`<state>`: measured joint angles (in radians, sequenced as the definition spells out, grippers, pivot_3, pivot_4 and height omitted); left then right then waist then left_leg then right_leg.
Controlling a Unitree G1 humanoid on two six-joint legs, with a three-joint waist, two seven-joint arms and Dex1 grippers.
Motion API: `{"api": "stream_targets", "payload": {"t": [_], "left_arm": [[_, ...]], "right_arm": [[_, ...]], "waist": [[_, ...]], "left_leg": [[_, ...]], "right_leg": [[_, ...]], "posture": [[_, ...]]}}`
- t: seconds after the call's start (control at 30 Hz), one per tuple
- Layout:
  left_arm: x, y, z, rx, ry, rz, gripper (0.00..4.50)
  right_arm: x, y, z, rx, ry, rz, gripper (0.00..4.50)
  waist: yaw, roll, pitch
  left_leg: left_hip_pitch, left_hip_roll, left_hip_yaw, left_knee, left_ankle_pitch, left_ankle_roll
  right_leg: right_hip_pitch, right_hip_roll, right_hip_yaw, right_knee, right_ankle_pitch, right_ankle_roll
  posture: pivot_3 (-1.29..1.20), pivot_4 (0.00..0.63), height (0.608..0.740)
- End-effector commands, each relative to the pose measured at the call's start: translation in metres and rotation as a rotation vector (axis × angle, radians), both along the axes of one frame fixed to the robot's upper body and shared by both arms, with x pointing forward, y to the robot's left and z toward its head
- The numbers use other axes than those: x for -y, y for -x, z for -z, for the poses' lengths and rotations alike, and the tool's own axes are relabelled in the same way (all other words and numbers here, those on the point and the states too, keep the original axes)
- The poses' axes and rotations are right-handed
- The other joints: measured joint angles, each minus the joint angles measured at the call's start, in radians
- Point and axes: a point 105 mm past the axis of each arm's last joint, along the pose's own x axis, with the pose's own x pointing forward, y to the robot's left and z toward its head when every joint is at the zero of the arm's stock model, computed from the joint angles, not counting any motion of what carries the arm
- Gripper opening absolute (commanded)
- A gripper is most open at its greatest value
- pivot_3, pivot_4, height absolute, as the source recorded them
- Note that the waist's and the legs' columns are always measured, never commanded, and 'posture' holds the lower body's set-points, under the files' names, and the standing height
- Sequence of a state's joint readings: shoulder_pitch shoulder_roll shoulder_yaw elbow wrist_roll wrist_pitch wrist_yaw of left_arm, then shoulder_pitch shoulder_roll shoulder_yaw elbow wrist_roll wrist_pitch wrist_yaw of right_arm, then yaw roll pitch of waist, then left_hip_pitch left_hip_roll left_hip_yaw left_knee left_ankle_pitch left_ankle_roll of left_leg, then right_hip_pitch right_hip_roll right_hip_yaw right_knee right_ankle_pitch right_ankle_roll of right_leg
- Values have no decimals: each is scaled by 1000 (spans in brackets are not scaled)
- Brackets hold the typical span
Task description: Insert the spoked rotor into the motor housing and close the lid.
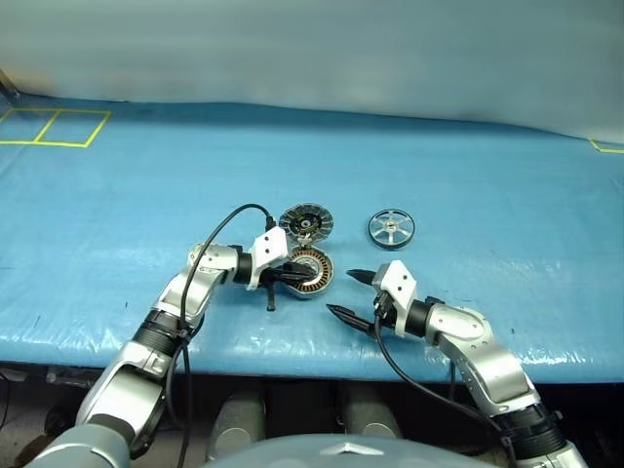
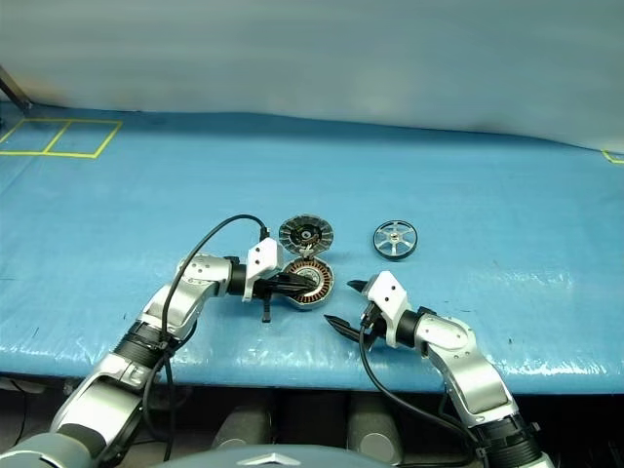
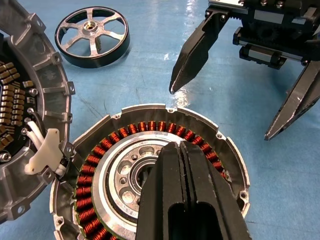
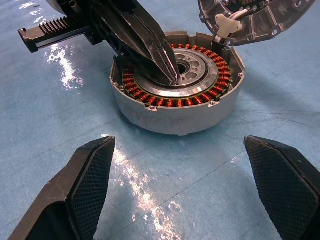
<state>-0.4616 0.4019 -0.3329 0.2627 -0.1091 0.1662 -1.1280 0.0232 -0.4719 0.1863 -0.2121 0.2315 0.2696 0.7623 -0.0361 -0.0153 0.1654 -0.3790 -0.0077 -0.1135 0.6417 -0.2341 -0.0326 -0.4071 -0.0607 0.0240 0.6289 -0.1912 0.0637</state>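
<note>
the rotor (image 1: 391,229) lies flat on the surface (image 1: 507,175), apart from the housing (image 1: 314,272) and its open lid (image 1: 306,222). it looks rigid, light, slick; best pinched across the rim. left hand (image 3: 182,167) pressed together over the housing hub, right hand (image 1: 349,294) spread wide, empty.

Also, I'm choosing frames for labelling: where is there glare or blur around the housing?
Right wrist view: white glare patches on the blue table cover beside and in front of the motor housing, which stays sharp. Left wrist view: the shut left gripper sits soft and dark in the foreground, windings crisp. Head views: even light, no glare.
</note>
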Motion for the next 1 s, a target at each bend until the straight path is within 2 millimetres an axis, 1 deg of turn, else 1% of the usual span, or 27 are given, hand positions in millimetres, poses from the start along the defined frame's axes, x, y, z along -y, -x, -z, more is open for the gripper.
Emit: {"api": "stream_targets", "payload": {"t": [0.03,0.13,0.23,0.3,0.43,0.5,0.67,0.8,0.9,0.93,1.0], "left_arm": [[-14,4,21,-49,-80,-45,22],[-14,-1,11,-25,-23,-75,22],[-11,-5,-12,7,108,-104,22],[-10,-5,-21,17,159,-113,22],[-10,-4,-52,73,287,-136,22],[-11,1,-60,84,315,-137,22],[-19,10,-61,87,322,-170,22],[-32,18,-51,61,319,-232,22],[-39,25,-39,39,302,-256,22],[-41,28,-37,35,310,-263,0],[-42,30,-38,49,340,-279,0]], "right_arm": [[-2,-1,-9,46,-8,-9,4367],[-2,-1,-9,49,-6,-8,4367],[-2,-3,-13,64,-15,2,4367],[-1,-5,-15,76,-18,14,4367],[6,-17,-25,119,-32,98,4367],[9,-22,-28,144,-15,136,4367],[23,-40,-36,173,17,285,4367],[42,-57,-45,208,85,433,4367],[48,-66,-50,228,113,490,4367],[49,-68,-49,231,139,490,3981],[52,-72,-47,222,166,519,3981]], "waist": [[0,0,0],[0,0,0],[0,0,0],[0,0,0],[3,0,1],[4,0,1],[3,0,1],[1,1,1],[2,1,1],[2,1,2],[3,1,2]], "left_leg": [[0,0,0,0,0,0],[0,0,0,1,0,0],[0,0,0,1,0,0],[-1,0,0,1,0,0],[-3,0,0,1,0,0],[-3,0,0,1,0,0],[-2,0,0,1,0,0],[-3,0,0,1,0,0],[-3,0,0,1,0,0],[-3,0,0,1,0,0],[-3,0,0,0,0,0]], "right_leg": [[0,0,0,0,0,0],[0,0,0,0,0,0],[0,0,0,0,0,0],[0,0,0,0,0,0],[-2,0,0,0,0,0],[-2,0,0,0,0,0],[-2,0,0,0,0,0],[-2,0,0,0,0,0],[-3,0,0,0,0,0],[-3,0,0,0,0,0],[-3,0,0,0,0,0]], "posture": [[0,150,740],[0,150,740],[0,150,740],[0,150,740],[0,150,740],[0,150,740],[0,150,740],[0,150,740],[0,150,740],[0,150,740],[0,150,740]]}}
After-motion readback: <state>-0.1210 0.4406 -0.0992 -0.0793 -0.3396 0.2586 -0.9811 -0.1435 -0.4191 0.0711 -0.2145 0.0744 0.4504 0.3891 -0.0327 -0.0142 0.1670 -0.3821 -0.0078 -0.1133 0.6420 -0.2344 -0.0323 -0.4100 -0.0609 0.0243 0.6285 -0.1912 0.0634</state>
